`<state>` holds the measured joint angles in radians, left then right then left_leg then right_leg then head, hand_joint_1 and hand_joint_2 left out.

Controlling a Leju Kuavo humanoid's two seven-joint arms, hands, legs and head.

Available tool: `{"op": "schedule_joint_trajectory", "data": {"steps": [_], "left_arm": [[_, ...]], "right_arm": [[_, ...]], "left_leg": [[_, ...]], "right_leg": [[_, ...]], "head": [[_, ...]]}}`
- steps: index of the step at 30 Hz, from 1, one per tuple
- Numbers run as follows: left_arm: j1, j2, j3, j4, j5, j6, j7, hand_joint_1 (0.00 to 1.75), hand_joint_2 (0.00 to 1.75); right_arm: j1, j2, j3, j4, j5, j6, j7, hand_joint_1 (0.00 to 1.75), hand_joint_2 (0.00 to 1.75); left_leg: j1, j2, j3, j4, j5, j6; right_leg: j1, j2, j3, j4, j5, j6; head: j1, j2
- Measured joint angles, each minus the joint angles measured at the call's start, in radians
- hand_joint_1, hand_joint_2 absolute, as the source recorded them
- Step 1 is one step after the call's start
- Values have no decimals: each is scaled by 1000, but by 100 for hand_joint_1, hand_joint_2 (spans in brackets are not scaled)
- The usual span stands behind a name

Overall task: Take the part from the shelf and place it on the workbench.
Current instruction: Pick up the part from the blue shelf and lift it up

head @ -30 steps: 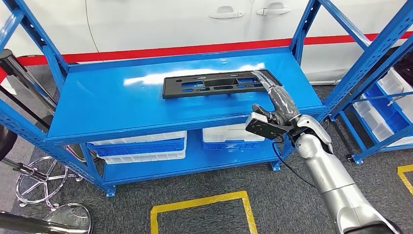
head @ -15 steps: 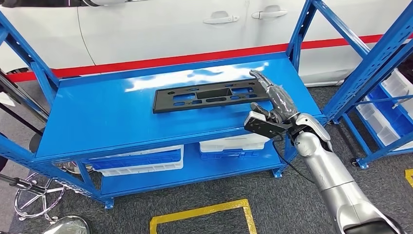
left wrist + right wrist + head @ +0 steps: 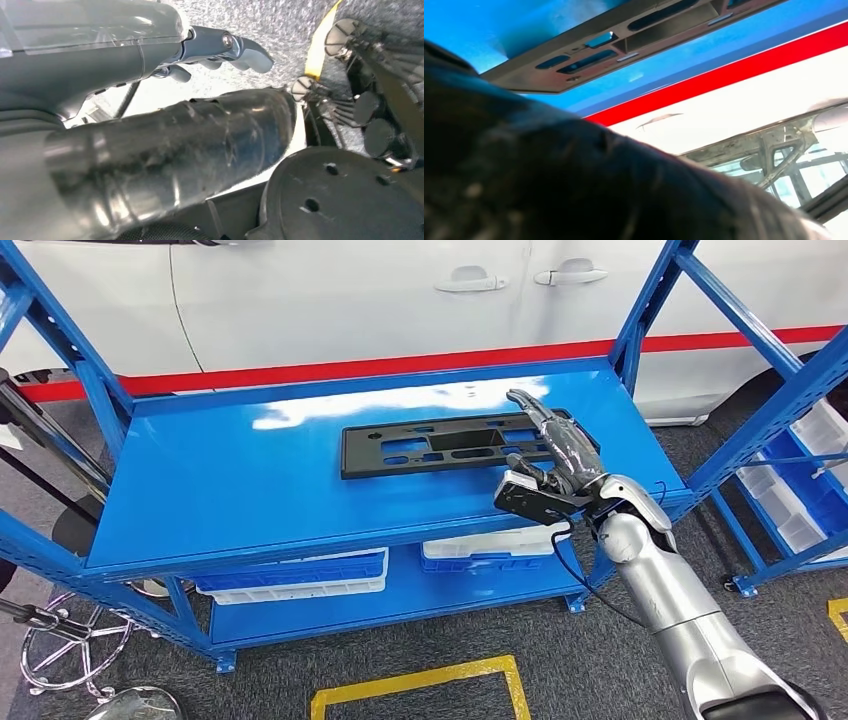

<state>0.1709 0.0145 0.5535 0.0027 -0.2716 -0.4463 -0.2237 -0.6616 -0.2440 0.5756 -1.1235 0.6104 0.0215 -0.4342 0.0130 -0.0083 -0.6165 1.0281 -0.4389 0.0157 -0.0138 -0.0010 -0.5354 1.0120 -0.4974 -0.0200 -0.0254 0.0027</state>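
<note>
Item one, blue steel rack with a flat glossy top shelf [image 3: 230, 470], standing before a white car body with a red stripe [image 3: 330, 300]: its open, level top presents the part lying flat for an approach from the front. Item two, black flat rectangular plastic part with slotted cut-outs [image 3: 440, 445], lying towards the shelf's right half, not yet lifted. Item three, right hand [image 3: 555, 440], extended over the part's right end, probably placed to take it; it is open and not gripping; left hand [image 3: 215, 47] hangs empty, fingers loosely apart.
</note>
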Motion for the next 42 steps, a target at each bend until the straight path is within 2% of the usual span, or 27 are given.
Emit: {"op": "schedule_joint_trajectory", "data": {"steps": [4,8,10,26,30,42], "left_arm": [[-3,0,-4,0,1,0,1,0,0],[-4,0,-5,0,5,0,2,0,0],[-4,0,-6,0,9,0,2,0,0],[-4,-27,-24,0,48,30,1,0,0],[-3,-30,-29,0,53,31,1,0,0],[3,-30,-59,0,69,22,-2,0,0]], "right_arm": [[-2,2,5,8,1,0,1,0,175],[-2,4,9,18,11,-2,3,0,175],[-2,4,10,24,19,-7,5,0,175],[22,-2,12,67,126,-84,43,0,175],[22,0,14,83,144,-89,53,0,0],[-8,42,13,165,137,-111,32,0,0]], "left_leg": [[-3,0,0,1,-1,5],[-4,1,0,1,-1,8],[-4,1,0,2,0,8],[-2,2,2,1,3,5],[-2,2,2,1,3,4],[-3,2,1,2,4,4]], "right_leg": [[-1,0,1,-3,1,3],[-3,0,0,-4,1,28],[-3,0,0,-4,1,34],[1,0,-6,6,0,33],[1,0,-6,8,0,33],[0,0,-7,9,0,33]], "head": [[0,0],[0,0],[0,0],[0,0],[0,0],[0,0]]}}
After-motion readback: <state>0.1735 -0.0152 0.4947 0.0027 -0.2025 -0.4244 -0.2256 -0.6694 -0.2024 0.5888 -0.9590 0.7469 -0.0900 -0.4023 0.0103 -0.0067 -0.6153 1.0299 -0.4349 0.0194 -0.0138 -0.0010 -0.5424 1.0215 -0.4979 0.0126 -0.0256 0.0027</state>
